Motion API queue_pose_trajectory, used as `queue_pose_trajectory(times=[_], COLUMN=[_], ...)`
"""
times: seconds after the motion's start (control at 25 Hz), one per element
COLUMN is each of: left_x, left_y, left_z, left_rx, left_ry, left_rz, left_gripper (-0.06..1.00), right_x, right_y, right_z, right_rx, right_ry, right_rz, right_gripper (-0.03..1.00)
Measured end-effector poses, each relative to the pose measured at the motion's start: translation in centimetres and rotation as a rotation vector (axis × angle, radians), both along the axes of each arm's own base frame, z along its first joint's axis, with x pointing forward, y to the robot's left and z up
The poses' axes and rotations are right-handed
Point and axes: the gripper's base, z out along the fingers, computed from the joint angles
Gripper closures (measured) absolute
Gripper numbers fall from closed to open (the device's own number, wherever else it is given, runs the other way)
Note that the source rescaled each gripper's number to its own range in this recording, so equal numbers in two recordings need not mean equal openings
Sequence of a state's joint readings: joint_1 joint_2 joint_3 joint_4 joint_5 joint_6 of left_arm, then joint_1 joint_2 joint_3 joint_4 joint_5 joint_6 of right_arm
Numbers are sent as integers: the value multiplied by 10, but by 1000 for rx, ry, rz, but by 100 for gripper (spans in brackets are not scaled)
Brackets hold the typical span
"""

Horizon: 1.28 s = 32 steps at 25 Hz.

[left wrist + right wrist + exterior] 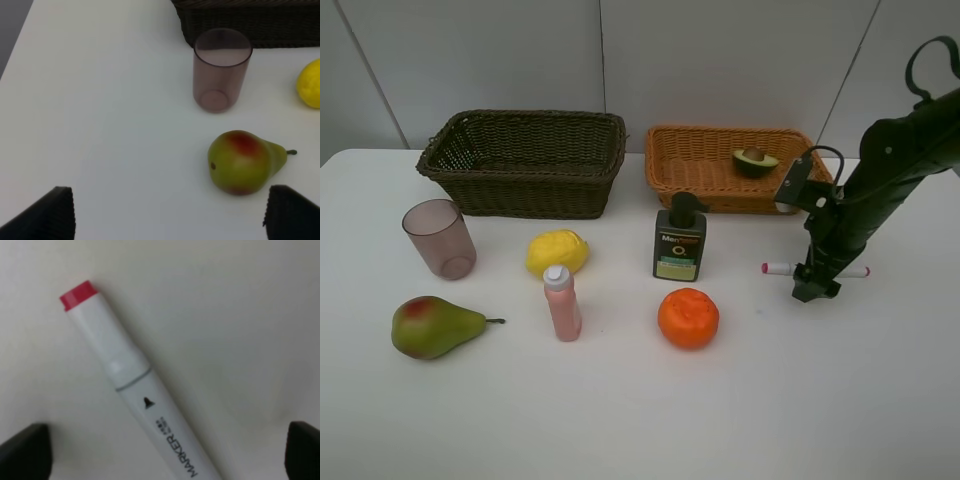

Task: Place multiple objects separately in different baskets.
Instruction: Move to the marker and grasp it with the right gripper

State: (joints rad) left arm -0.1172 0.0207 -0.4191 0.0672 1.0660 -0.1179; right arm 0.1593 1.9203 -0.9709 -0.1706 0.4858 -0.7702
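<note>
The white marker (135, 385) lies directly beneath the right arm's open jaws, its long axis slanting across the gap between them.

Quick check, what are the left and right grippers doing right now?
Left gripper: open, holding nothing.
Right gripper: open, jaws on either side of the white marker, not closed on it.

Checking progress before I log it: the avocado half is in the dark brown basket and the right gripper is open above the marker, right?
No. The avocado half lies in the lighter orange-tan basket, not the dark brown basket; the exterior high view shows it. The right gripper is indeed open above the marker.
</note>
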Motion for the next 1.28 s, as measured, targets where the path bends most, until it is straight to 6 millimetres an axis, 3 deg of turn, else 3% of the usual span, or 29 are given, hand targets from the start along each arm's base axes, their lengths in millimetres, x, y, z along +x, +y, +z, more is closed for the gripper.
queue_pose_trajectory(times=[1.28], left_x=[0], left_y=[0], left_z=[0], left_rx=[0], left_ry=[0], left_rz=[0], left_gripper=[-5], right_x=[-7], right_y=[5], right_z=[-6], right_rx=[54], right_ry=[99], right_rz=[-22], right_gripper=[-2])
